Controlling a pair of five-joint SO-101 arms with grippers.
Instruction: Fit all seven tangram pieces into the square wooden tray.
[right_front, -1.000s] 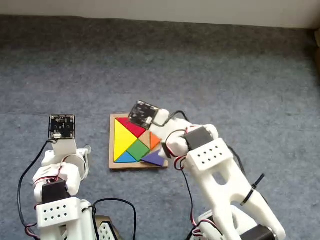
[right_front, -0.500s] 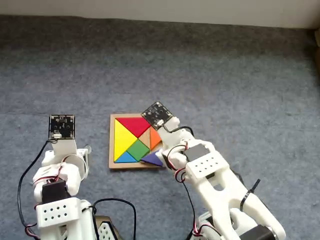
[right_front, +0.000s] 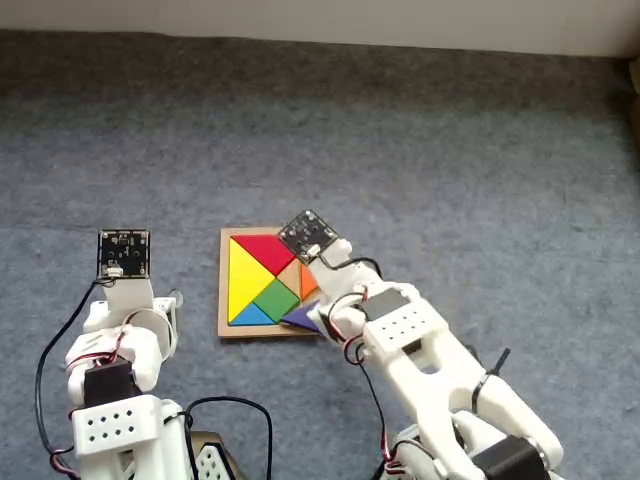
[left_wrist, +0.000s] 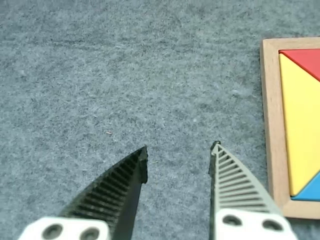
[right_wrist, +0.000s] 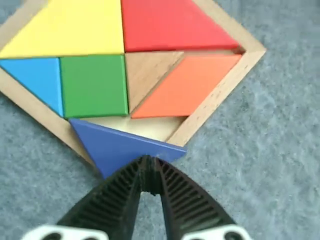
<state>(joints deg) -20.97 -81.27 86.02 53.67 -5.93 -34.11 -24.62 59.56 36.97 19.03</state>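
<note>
Six pieces sit flat in the square wooden tray (right_wrist: 220, 89). The seventh, the blue triangle (right_wrist: 121, 147), lies tilted across the rim at the tray's corner nearest the right arm. Its long edge faces inward over the open slot (right_wrist: 134, 126), which is bounded by the green square (right_wrist: 93, 85) and the orange parallelogram (right_wrist: 185, 82); its apex points outward. The right claw (right_wrist: 149, 174) has its tips together, gripping nothing, and they meet the triangle at that outer apex. The slot therefore lies straight ahead of the claw, beyond the piece. Seating the triangle probably calls for an inward push with a slight turn. The left claw (left_wrist: 179, 150) stands apart over the carpet, beside the tray's opposite edge (left_wrist: 270, 125), and is the farther arm.
</note>
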